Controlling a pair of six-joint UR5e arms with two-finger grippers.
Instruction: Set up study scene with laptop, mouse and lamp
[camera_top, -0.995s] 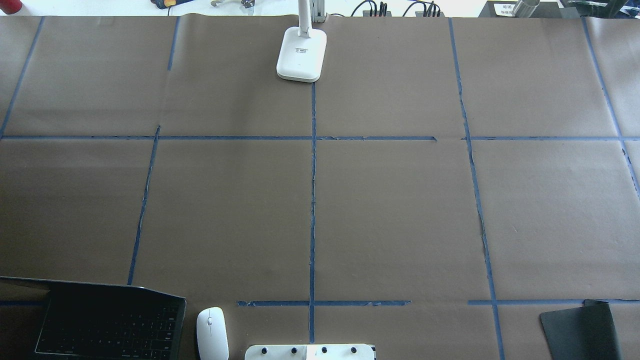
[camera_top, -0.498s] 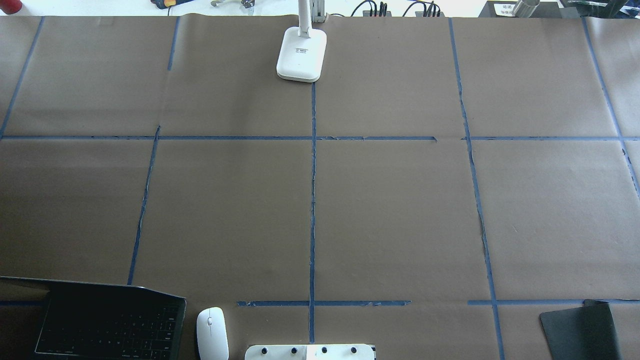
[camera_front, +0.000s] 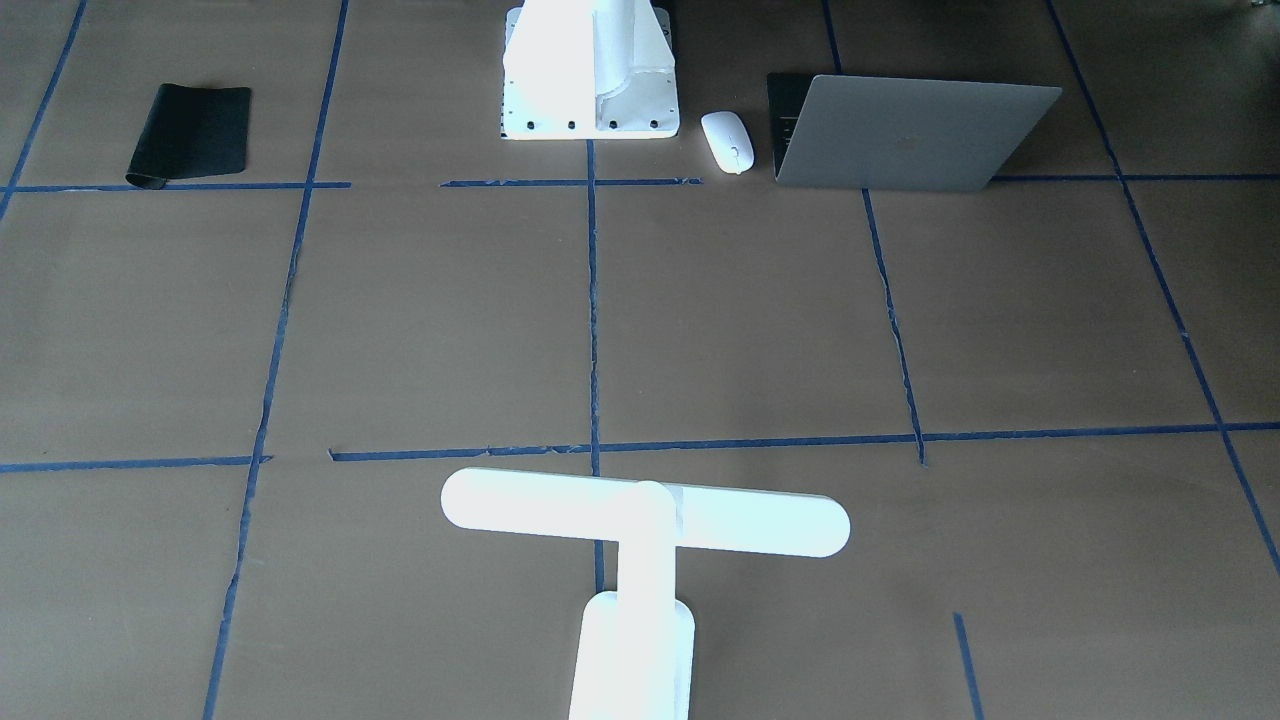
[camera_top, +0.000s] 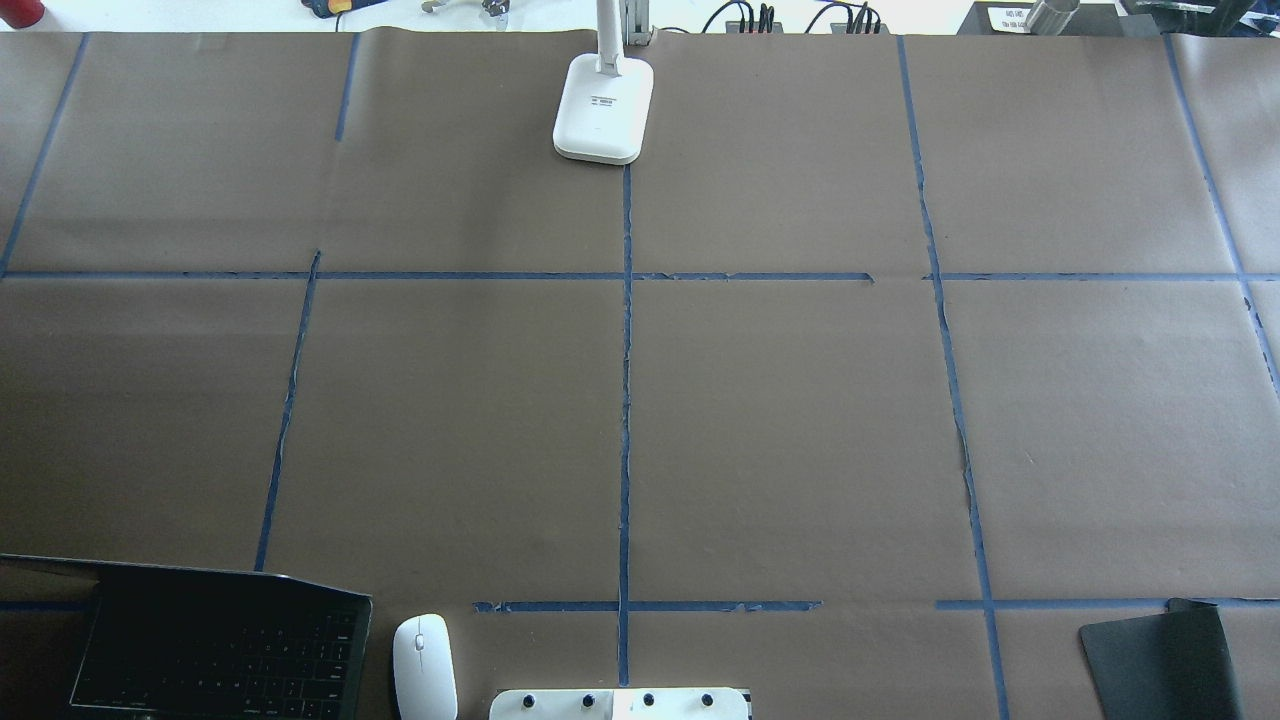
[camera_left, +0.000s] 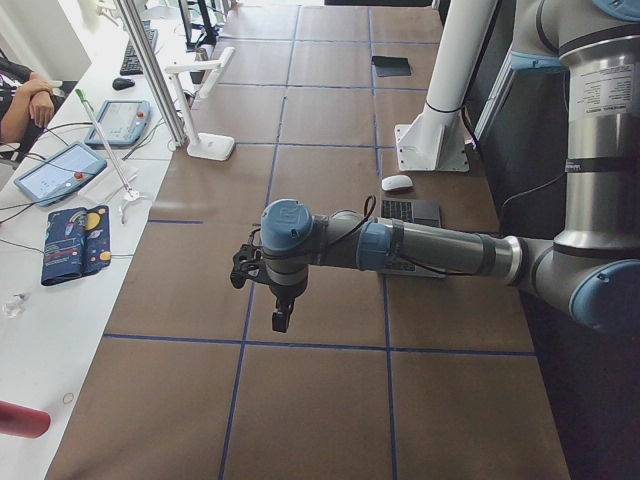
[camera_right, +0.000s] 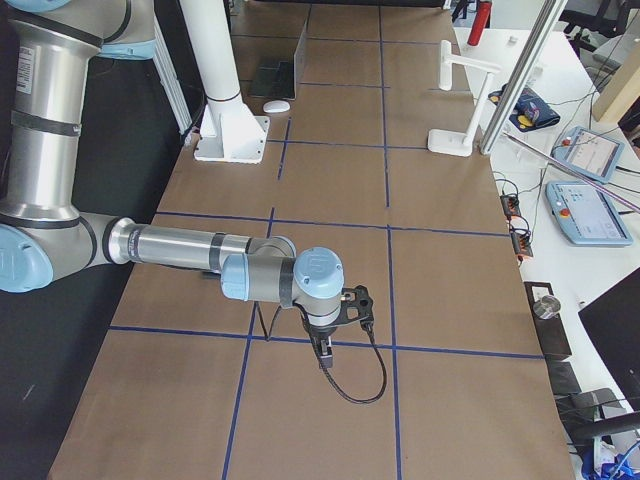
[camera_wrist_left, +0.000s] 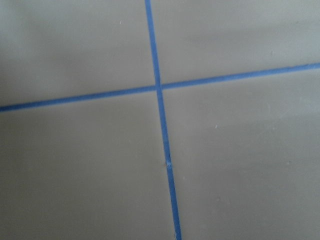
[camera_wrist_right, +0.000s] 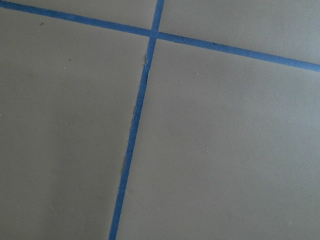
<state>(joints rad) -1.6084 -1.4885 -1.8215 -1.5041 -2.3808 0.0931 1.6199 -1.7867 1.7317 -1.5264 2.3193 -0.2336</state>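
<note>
The grey laptop (camera_top: 210, 650) stands open at the table's near left corner; the front-facing view shows its lid (camera_front: 900, 135). The white mouse (camera_top: 424, 665) lies just right of it and also shows in the front-facing view (camera_front: 727, 141). The white lamp (camera_top: 600, 110) stands at the far middle edge, its bar head (camera_front: 645, 512) across the centre tape line. My left gripper (camera_left: 280, 320) shows only in the exterior left view, hanging over bare paper; I cannot tell if it is open. My right gripper (camera_right: 322, 350) shows only in the exterior right view; I cannot tell either. Both wrist views show only paper and tape.
A black mat (camera_top: 1160, 660) lies at the near right corner. The white blocky mount (camera_top: 620, 705) stands at the near middle edge. Blue tape lines divide the brown paper into squares. Tablets and cables (camera_right: 585, 210) lie beyond the far edge.
</note>
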